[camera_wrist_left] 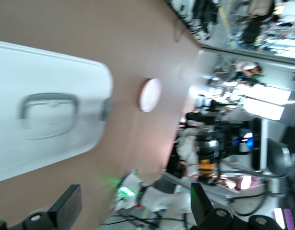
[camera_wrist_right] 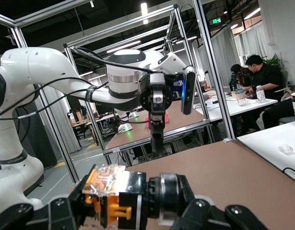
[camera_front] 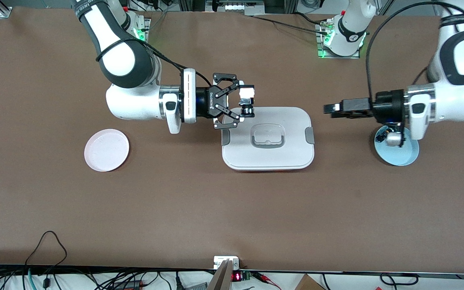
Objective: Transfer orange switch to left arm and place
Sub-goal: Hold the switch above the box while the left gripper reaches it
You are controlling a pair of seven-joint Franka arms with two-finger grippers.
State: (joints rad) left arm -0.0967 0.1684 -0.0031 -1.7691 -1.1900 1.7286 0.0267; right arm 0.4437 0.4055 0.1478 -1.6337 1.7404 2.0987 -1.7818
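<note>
My right gripper (camera_front: 247,103) is shut on the orange switch (camera_front: 248,105), a small black part with an orange end (camera_wrist_right: 107,201), and holds it in the air over the edge of the box that lies toward the robots' bases. The box (camera_front: 268,139) is a white lidded container with grey side clips and lies flat in the middle of the table. My left gripper (camera_front: 329,109) hovers level over bare table between the box and a blue plate, pointing at the switch, a gap away. Its fingers (camera_wrist_left: 66,207) stand wide open with nothing between them.
A pink plate (camera_front: 106,150) lies toward the right arm's end of the table. A blue plate (camera_front: 397,151) with a small part on it sits under the left arm's wrist. The box (camera_wrist_left: 47,115) and pink plate (camera_wrist_left: 150,95) show in the left wrist view.
</note>
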